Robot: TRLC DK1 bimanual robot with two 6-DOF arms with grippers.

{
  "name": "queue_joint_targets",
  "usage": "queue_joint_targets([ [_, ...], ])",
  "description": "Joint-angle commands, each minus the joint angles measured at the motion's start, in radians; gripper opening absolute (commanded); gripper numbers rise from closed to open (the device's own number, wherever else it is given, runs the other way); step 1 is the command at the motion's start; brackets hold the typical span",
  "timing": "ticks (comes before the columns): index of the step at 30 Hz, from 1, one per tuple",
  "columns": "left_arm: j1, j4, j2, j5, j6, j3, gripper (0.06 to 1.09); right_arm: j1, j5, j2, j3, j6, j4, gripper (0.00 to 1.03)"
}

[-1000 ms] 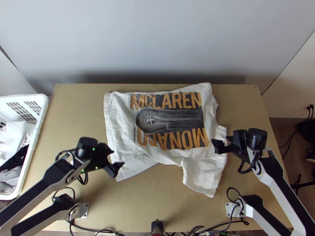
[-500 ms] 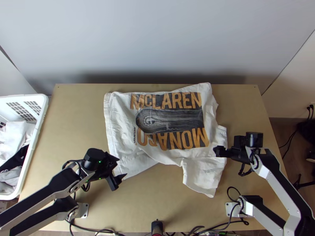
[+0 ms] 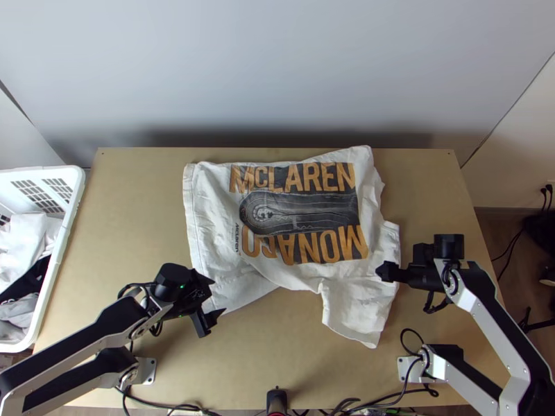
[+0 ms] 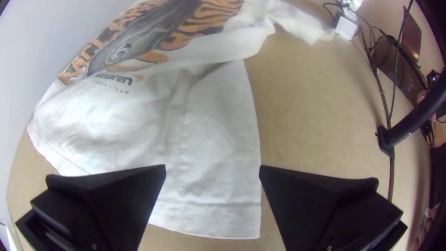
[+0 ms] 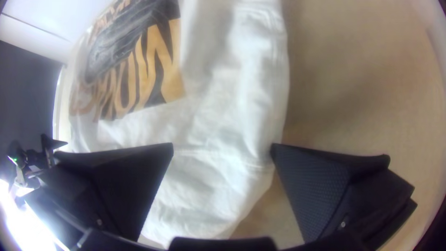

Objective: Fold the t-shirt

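The white fabric t-shirt with a dark and orange print [image 3: 208, 208] lies on the middle of the light wooden rectangular table [image 3: 132, 201]. Left of the table stands the white plastic rectangular basket [image 3: 58, 253], with rumpled white, grey and black cloths [image 3: 24, 239] in it. Behind the table rises the flat pale grey wall [image 3: 277, 69]. The left arm's black two-fingered gripper [image 3: 216, 297] is at the t-shirt's near left corner, the right arm's black two-fingered gripper [image 3: 383, 271] at its right edge.
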Motion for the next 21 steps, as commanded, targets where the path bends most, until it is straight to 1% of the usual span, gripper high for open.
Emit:
queue_joint_targets([
  [1, 0.021, 0.061, 0.069, 0.0, 0.015, -0.008, 1.04, 0.004, -0.021, 0.058, -0.003, 0.005, -0.018, 0.98],
  [10, 0.021, 0.147, 0.167, 0.002, 0.014, 0.007, 1.04, 0.048, -0.022, 0.16, -0.006, 0.0, 0.005, 0.98],
  [16, 0.029, 0.17, 0.222, 0.002, 0.015, 0.01, 1.03, 0.084, -0.033, 0.158, -0.01, 0.005, 0.022, 0.97],
  [19, 0.029, 0.171, 0.23, 0.002, 0.015, 0.013, 0.93, 0.085, -0.038, 0.157, -0.01, 0.006, 0.022, 0.96],
  [21, 0.03, 0.171, 0.23, 0.002, 0.017, 0.012, 0.91, 0.081, -0.038, 0.15, -0.014, 0.005, 0.022, 0.96],
])
